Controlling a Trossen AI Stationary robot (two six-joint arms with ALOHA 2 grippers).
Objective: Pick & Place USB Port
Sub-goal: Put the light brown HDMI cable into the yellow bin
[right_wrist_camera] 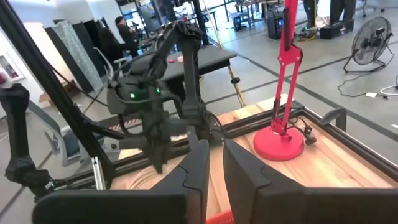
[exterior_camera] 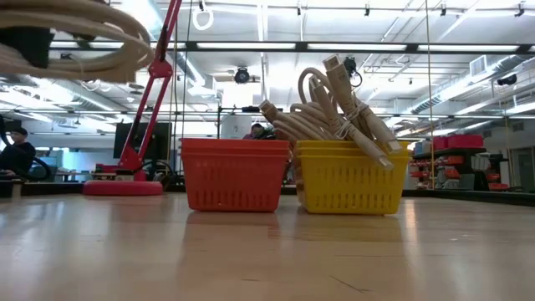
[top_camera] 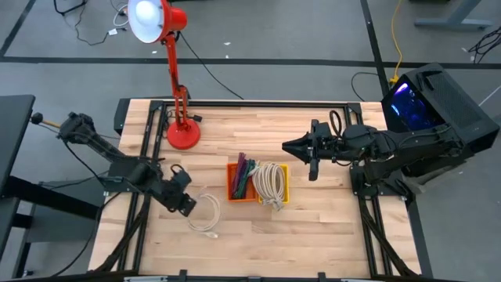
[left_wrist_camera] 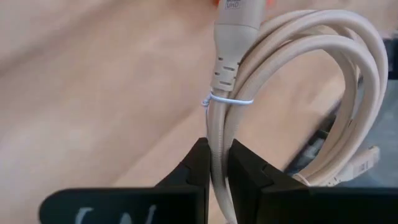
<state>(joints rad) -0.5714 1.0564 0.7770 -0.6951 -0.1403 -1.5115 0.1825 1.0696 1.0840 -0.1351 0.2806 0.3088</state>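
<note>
Left gripper has its fingers clenched right on the coiled beige cable; right gripper fingers slightly apart, empty.

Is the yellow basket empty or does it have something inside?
Not empty. The yellow basket holds a bundle of beige cables rising above its rim; the high view shows the coil inside.

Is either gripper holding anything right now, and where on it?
The left gripper pinches the coiled beige cable on its bundled strands just below the twist tie. The right gripper holds nothing.
</note>
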